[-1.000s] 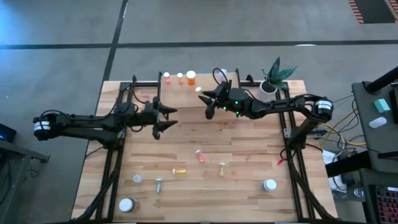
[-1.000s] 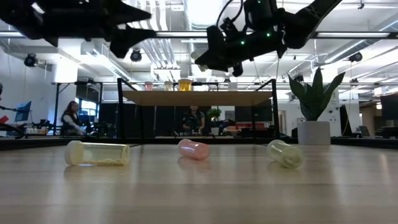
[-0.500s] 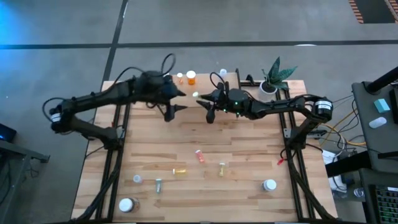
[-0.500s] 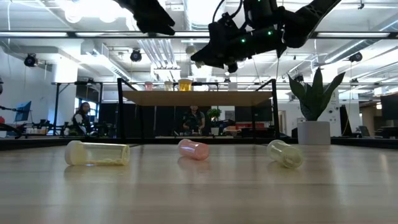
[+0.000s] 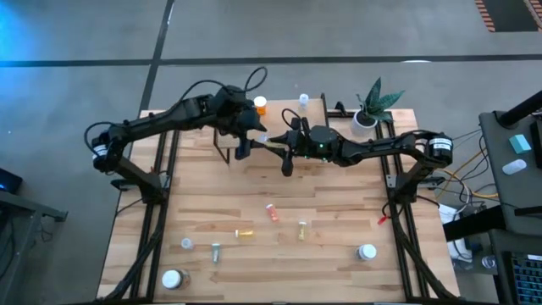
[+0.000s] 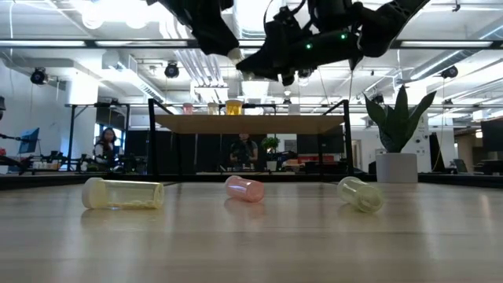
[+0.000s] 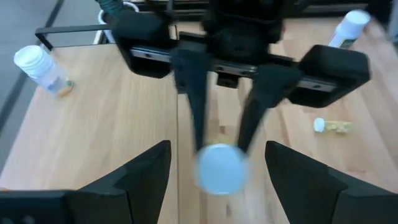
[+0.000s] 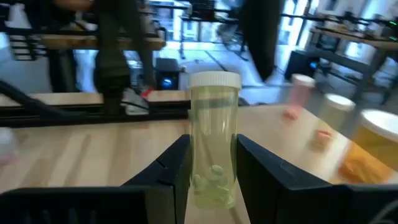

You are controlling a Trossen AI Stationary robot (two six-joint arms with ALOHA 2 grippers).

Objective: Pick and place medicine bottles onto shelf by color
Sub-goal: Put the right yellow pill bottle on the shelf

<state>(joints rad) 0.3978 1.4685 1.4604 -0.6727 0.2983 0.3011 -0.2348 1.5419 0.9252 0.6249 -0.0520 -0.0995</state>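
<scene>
High view shows both dark arms meeting just in front of the low light-wood shelf on thin black legs [image 5: 241, 127], at the table's far edge. The right gripper [image 5: 273, 144] is pinching a pale yellow-green vial with a white cap [image 8: 212, 143]; the right wrist view shows its two fingers pressed against the vial's sides, the vial upright between them. The left gripper [image 5: 247, 140] sits just beside it, facing the vial's cap, and in the left wrist view its fingers [image 7: 140, 177] stand spread wide, apart from the white cap [image 7: 219, 169] between them.

On the shelf an orange bottle with a white cap [image 5: 260, 105] stands near the left arm. A white pot with a green plant [image 5: 370, 110] stands to the right of the shelf. Well in front of the shelf, several vials lie on the plank tabletop [image 5: 339, 203]: a pink one [image 5: 272, 212], a yellow one [image 5: 245, 232] and a pale green one [image 5: 302, 230]; white-capped bottles stand farther still from the shelf [image 5: 366, 252].
</scene>
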